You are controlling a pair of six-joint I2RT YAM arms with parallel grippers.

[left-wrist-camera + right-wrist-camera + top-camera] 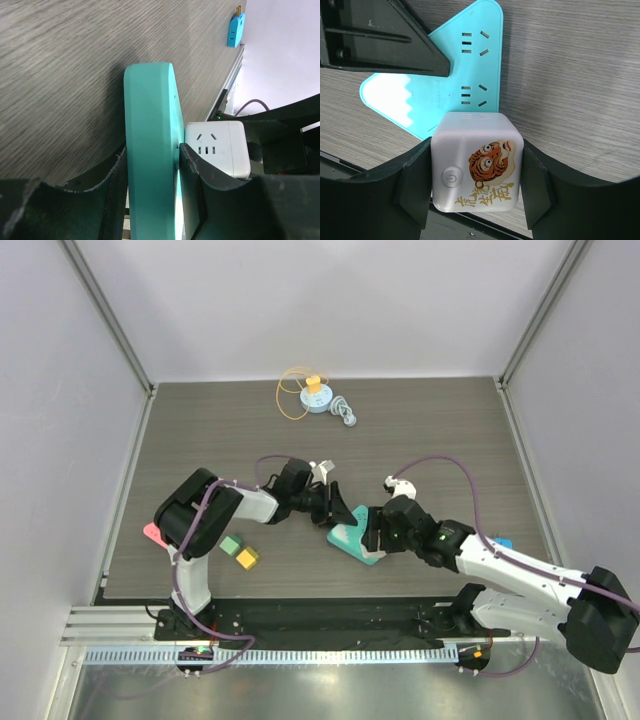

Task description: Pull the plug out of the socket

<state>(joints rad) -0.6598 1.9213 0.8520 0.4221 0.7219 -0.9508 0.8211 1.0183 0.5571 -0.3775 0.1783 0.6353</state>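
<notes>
Right end effector (476, 150): its two fingers are pressed against opposite side faces of the plug (477, 165), pinching it squarely.
Left end effector (150, 165): its fingers are closed across the thin body of the socket (150, 115), one on each flat face, bracing it.
Plug: a white cube with a tiger picture and a power button. It is seated on the socket's face, with the free outlets at twelve o'clock of it in the right wrist view.
Socket: a teal triangular block, at about five o'clock from the middle of the desk (450, 440). The left arm comes in from ten o'clock and the right arm from four o'clock.
Stage: judged to be gripped on both sides, with the plug not yet separated.
Risk, slip: the plug's faces look glossy, so a hard tug could slide the fingers off it.
Risk, drag: if the left pinch is weak, the socket may pivot or come along with the plug.
Risk, angle: a pull off the pins' axis could jam or bend them.
Nearby: a small blue adapter (503, 542) lies at three o'clock of the socket, apart from it.
</notes>
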